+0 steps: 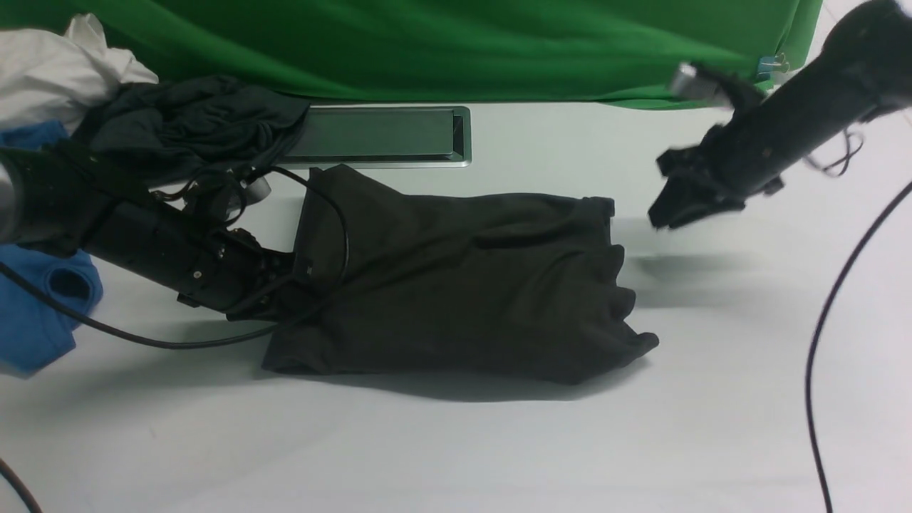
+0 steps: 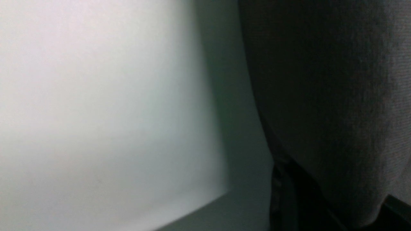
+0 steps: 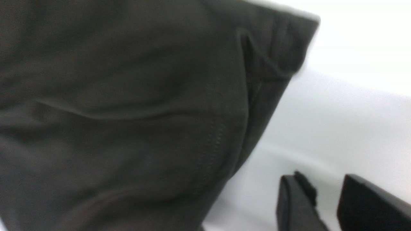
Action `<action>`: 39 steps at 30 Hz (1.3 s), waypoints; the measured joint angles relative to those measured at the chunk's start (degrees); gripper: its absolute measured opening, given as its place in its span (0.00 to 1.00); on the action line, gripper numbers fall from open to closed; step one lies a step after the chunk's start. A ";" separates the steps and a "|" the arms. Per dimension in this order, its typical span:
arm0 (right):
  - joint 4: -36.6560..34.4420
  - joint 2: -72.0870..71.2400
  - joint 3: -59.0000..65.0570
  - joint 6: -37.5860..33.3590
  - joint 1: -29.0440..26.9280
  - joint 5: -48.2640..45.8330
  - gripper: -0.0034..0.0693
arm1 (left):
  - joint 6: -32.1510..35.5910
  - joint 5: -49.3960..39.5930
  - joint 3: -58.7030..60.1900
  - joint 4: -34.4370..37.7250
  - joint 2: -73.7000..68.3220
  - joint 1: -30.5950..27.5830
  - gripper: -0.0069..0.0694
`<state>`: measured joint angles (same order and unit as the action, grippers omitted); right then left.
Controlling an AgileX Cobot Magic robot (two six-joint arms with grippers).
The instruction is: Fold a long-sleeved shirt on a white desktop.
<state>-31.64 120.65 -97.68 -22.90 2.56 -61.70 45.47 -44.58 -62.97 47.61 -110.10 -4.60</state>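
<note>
The long-sleeved shirt (image 1: pixel 463 285) lies folded into a dark brownish-black block across the middle of the white desktop (image 1: pixel 499 442). My left gripper (image 1: pixel 288 281) is at the shirt's left edge, where the cloth tents up beside it. In the left wrist view the knit fabric (image 2: pixel 321 96) sits between the jaws, which show at the lower right. My right gripper (image 1: pixel 659 214) hovers above the table just right of the shirt's far right corner. Its fingers are apart with only white table between them (image 3: pixel 324 183), and the shirt's hem (image 3: pixel 128 112) lies beside them.
A silver-framed dark hatch (image 1: pixel 377 135) sits behind the shirt, under the green backdrop (image 1: pixel 463 43). At the far left are a dark bluish-grey garment (image 1: pixel 192 121), a white cloth (image 1: pixel 57 71) and a blue shirt (image 1: pixel 35 313). Black cables (image 1: pixel 826 320) trail from both arms.
</note>
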 joint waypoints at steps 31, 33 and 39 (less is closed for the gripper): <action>10.80 -97.90 75.45 5.94 -0.03 46.82 0.08 | -12.53 -17.65 1.56 -7.20 45.02 0.05 0.65; 10.80 -99.29 75.45 6.64 0.92 49.43 0.08 | -12.89 -19.80 3.39 -7.70 49.59 0.05 0.47; 10.80 -100.71 75.45 7.68 4.06 56.03 0.11 | -17.02 -20.25 10.68 -9.99 64.68 0.05 0.12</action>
<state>-20.84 19.94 -22.23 -15.21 6.62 -5.67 28.45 -64.83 -52.28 37.61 -45.41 -4.55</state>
